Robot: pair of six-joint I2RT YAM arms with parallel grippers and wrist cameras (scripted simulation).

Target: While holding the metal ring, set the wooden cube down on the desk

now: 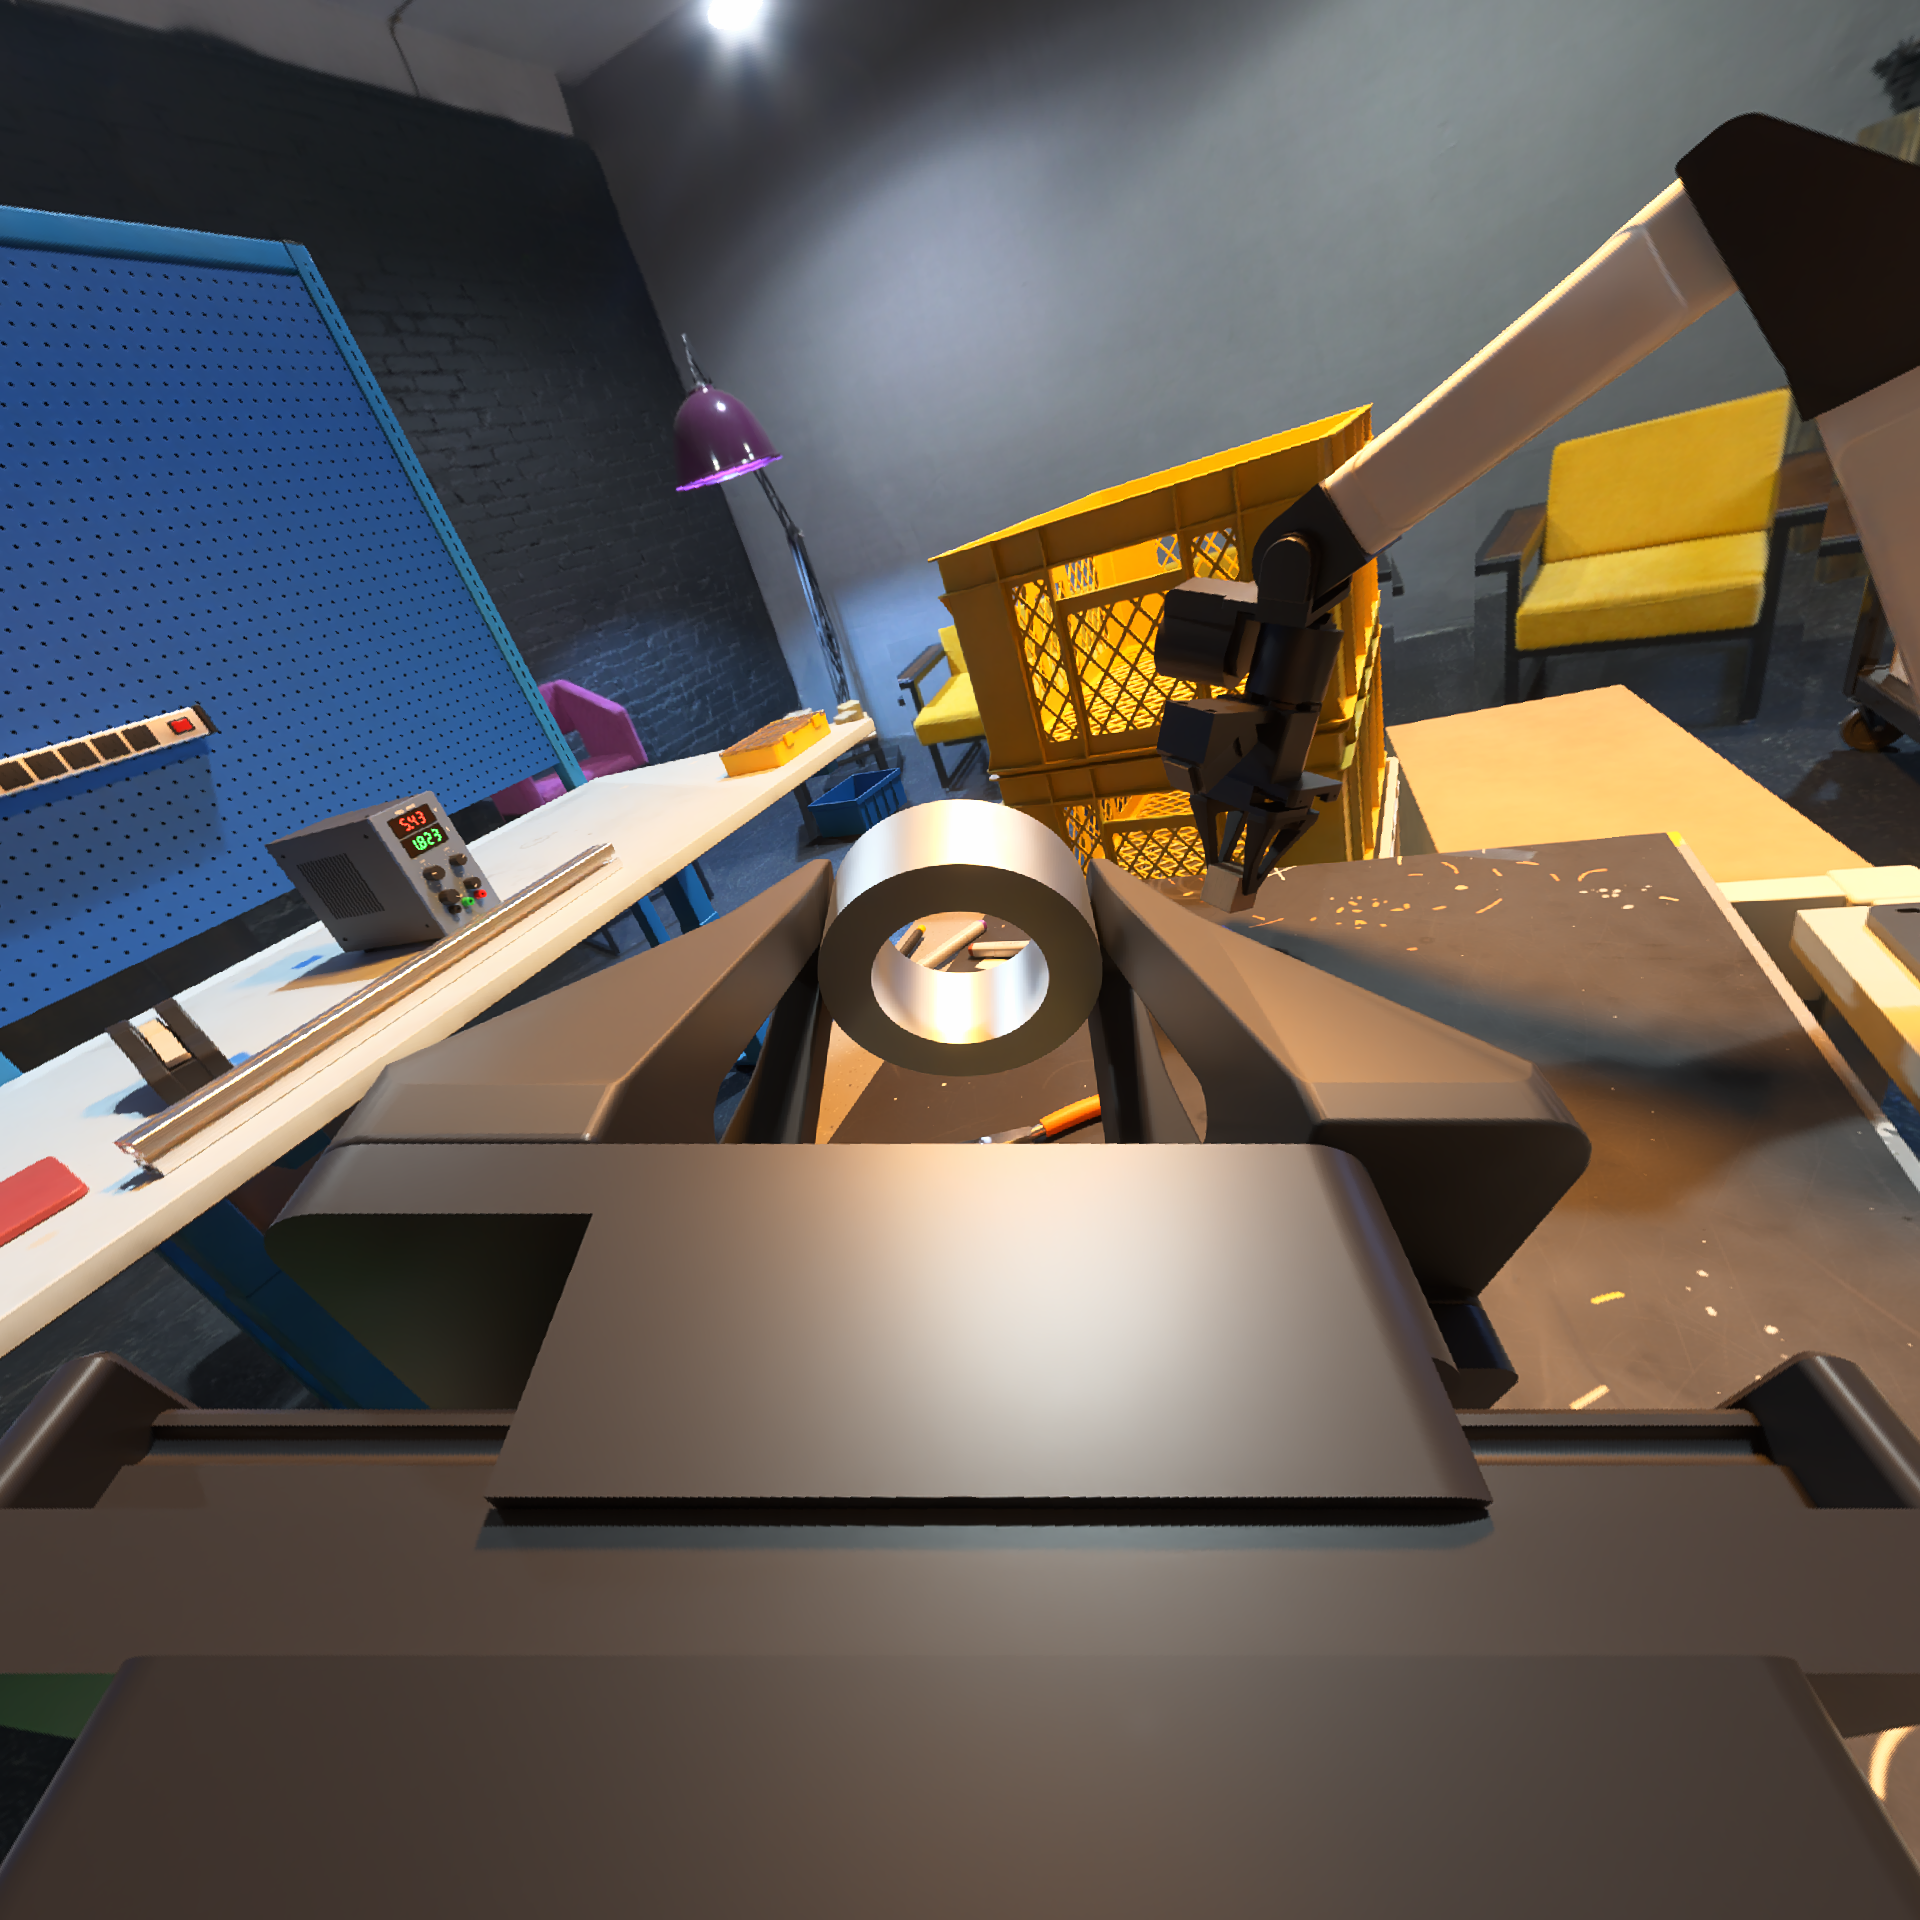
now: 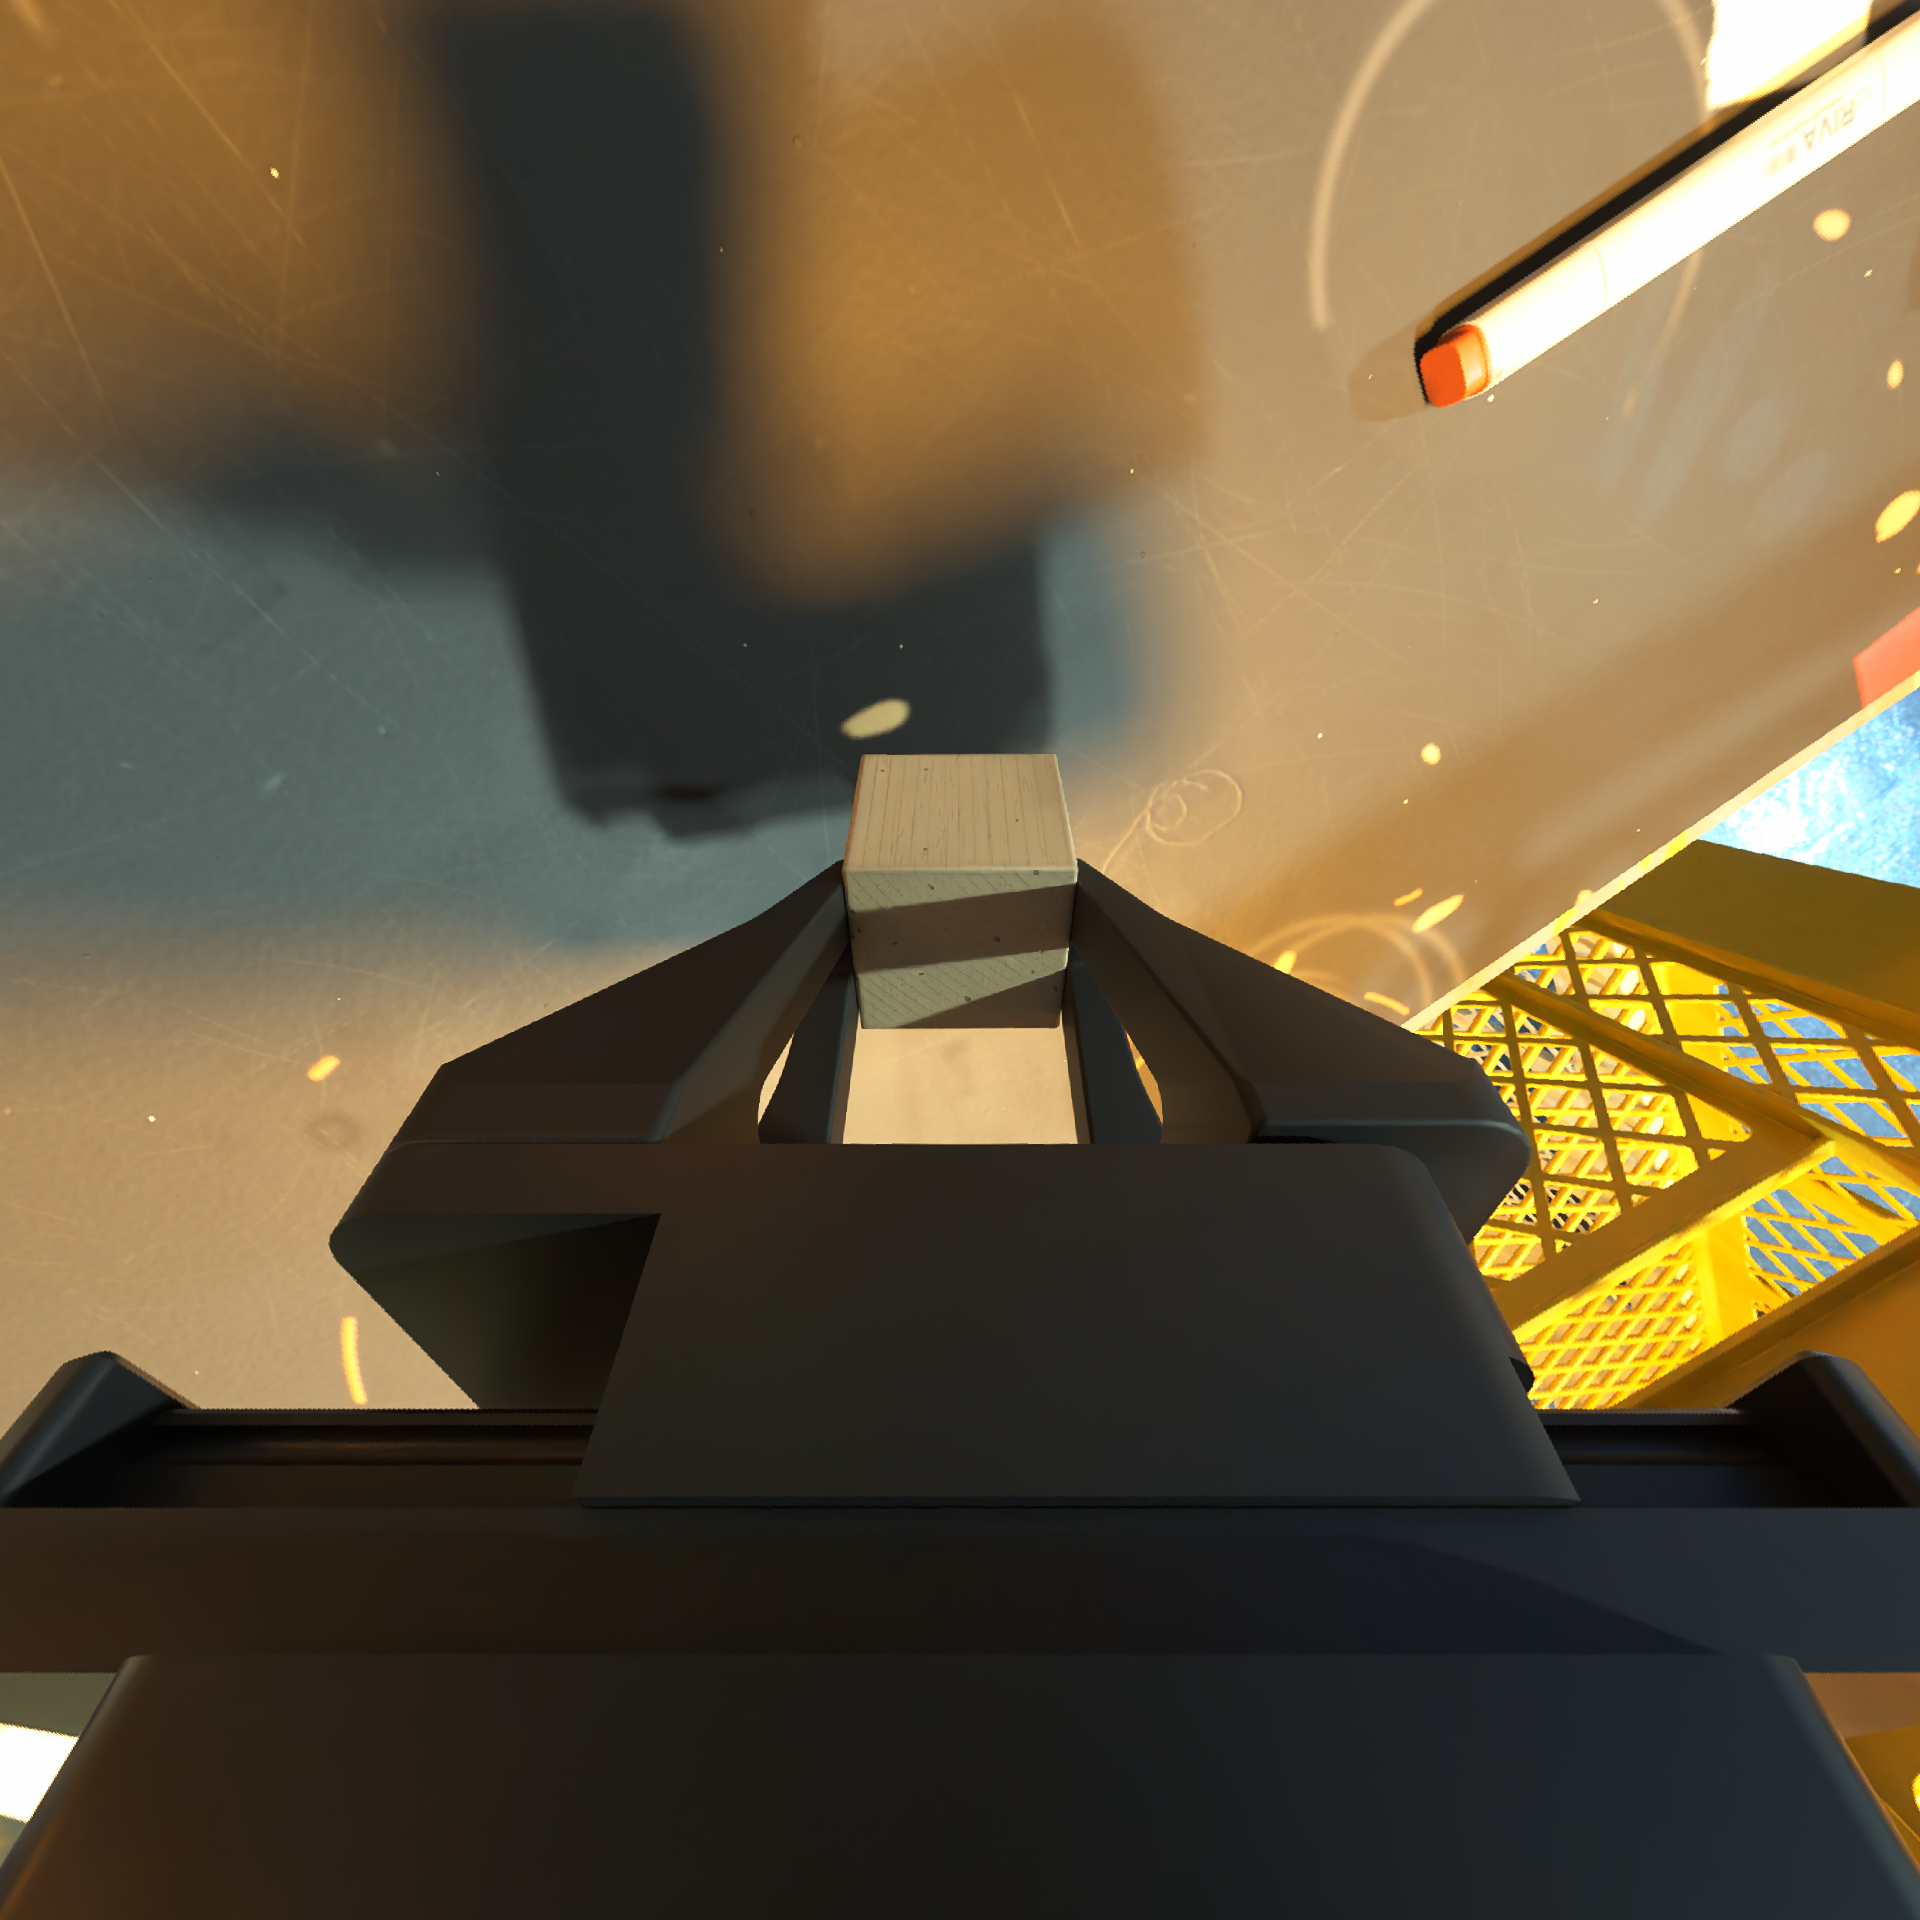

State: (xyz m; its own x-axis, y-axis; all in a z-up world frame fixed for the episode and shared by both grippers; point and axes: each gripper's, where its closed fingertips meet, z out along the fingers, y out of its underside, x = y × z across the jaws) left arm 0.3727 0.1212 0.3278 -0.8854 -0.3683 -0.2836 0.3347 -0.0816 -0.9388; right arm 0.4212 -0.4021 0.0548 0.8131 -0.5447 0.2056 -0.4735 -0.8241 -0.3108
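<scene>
Bare desk (image 2: 312,935) lies open beneath the cube (image 2: 958,883) (a marker (image 2: 1621,239) and yellow crate (image 2: 1662,1143) crowd one side).

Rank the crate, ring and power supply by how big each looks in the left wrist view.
1. Crate
2. Ring, though it sits nearest the camera, which inflates it
3. Power supply

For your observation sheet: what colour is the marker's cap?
Orange; the marker's cap shows best in the right wrist view.

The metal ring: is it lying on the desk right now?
No, the metal ring is gripped between the left gripper's fingers, above the desk.
</scene>
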